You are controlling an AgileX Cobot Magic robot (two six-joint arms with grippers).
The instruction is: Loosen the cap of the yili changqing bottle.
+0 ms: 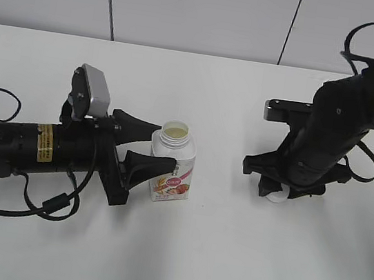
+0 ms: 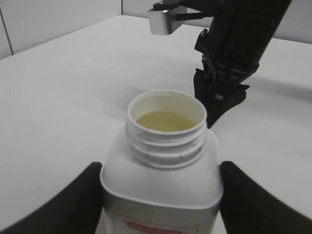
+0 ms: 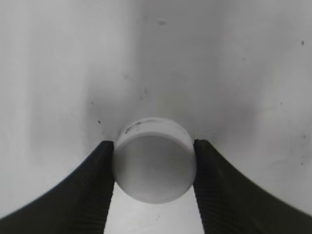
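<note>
While the left gripper [image 1: 145, 149] clamps the yili changqing bottle [image 1: 171, 167] mid-table, your right gripper [image 3: 154, 187] pinches the cap [image 3: 154, 160], already off. Lower it squarely toward the table's right edge before releasing.

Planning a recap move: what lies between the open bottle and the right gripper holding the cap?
Nothing: the exterior view shows bare white table between the bottle and the right gripper.

You see the bottle [image 2: 161, 185] as smooth white plastic with a soft sheen; its label [image 1: 172, 184] is glossy print. The cap [image 3: 155, 160] is smooth, matt white plastic. The right gripper [image 3: 155, 195] has matt black fingers [image 3: 97, 190] with finely ribbed inner faces. The left gripper [image 2: 161, 204] is matt black. The table [image 1: 226, 257] is matt white, faintly speckled.
</note>
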